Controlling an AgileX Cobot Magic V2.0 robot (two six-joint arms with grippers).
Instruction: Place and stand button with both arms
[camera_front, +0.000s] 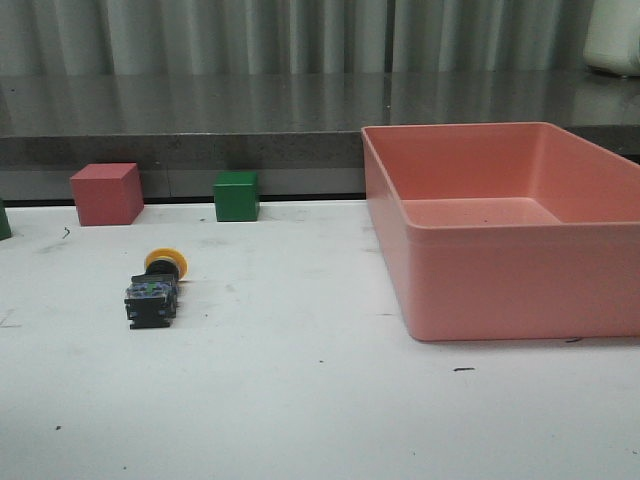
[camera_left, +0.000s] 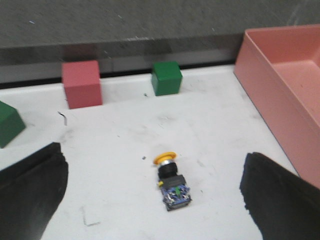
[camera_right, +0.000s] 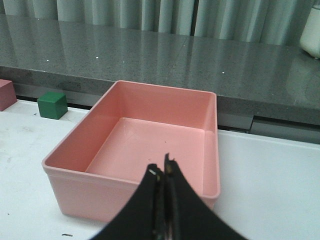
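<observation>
The button (camera_front: 154, 285) lies on its side on the white table, yellow cap toward the back, blockish dark base with blue-green bits toward the front. It also shows in the left wrist view (camera_left: 171, 181). My left gripper (camera_left: 155, 192) is open wide above the table, its two black fingers (camera_left: 30, 192) far apart on either side of the button, not touching it. My right gripper (camera_right: 162, 167) is shut and empty, held short of the near rim of the pink bin (camera_right: 150, 145). Neither gripper shows in the front view.
A large pink bin (camera_front: 510, 290) stands at the right of the table. A red cube (camera_front: 106, 193) and a green cube (camera_front: 236, 195) sit at the back edge, and another green block (camera_left: 10, 124) lies at far left. A grey ledge runs behind.
</observation>
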